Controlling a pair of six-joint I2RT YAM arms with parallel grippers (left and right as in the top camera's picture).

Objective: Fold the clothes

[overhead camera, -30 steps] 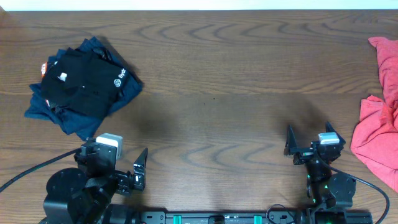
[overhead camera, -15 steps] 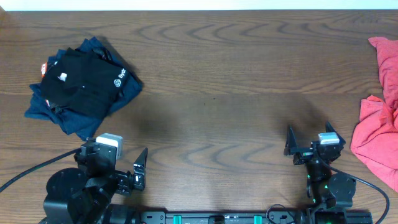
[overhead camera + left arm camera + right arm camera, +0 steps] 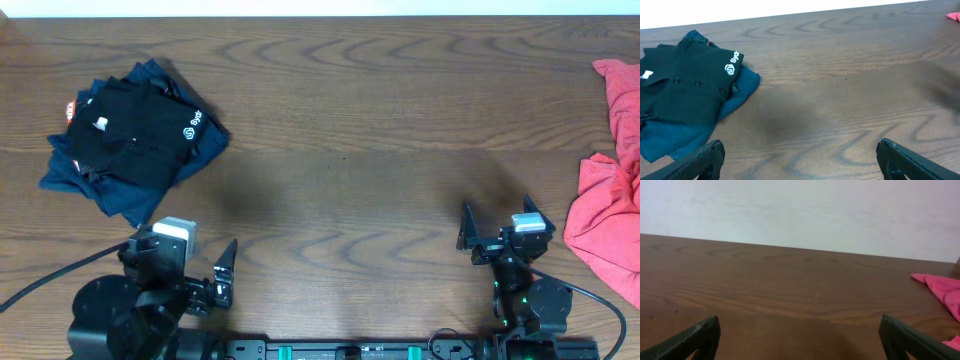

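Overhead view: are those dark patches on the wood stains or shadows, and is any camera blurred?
Overhead: soft-edged patches on the table, likely shadows rather than stains, no glare. Left wrist: the same patches, the logo on the black T-shirt sharp. Right wrist: evenly lit, the coral-red garment slightly soft.

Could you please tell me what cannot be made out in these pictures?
1. Coral-red fabric garment: overhead, cut off by the right edge; the right wrist view shows only a corner.
2. Navy fabric garment: overhead and left wrist, mostly covered by the folded black T-shirt.
3. White logo on that shirt: lettering cut off by the fold.
4. Orange-and-white printed scrap: overhead, only a sliver shows beside the black shirt.
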